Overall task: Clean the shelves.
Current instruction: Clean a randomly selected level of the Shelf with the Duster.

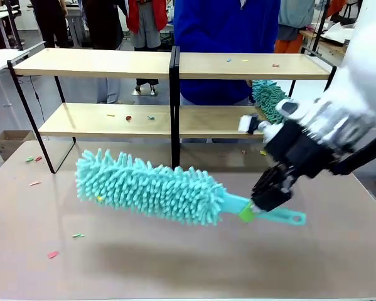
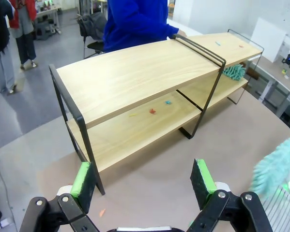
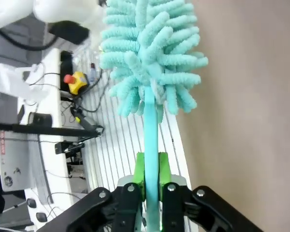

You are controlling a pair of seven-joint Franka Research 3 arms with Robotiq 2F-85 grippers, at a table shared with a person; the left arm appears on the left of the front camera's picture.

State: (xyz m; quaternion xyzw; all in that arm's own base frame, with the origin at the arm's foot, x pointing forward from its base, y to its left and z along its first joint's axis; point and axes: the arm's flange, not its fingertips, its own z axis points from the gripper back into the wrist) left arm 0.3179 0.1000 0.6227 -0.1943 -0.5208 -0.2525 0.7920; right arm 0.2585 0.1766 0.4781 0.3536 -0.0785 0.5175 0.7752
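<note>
The shelves (image 1: 100, 63) stand across the far half of the table, two light-wood boards in a black frame, also seen in the left wrist view (image 2: 135, 77). Small coloured scraps (image 1: 128, 117) lie on both boards. My right gripper (image 1: 263, 199) is shut on the handle of a teal fluffy duster (image 1: 150, 188), held level above the table in front of the shelves; the green pads clamp the handle (image 3: 151, 179) below the duster's head (image 3: 152, 53). My left gripper (image 2: 142, 181) is open and empty, well above the table and facing the shelves' left end.
A person in a blue top (image 1: 225, 31) stands behind the shelves. A second teal duster (image 1: 269, 100) is at the lower board's right end. Scraps (image 1: 52, 254) dot the brown table (image 1: 175, 263) at the left. A cardboard box (image 1: 9, 141) sits on the floor.
</note>
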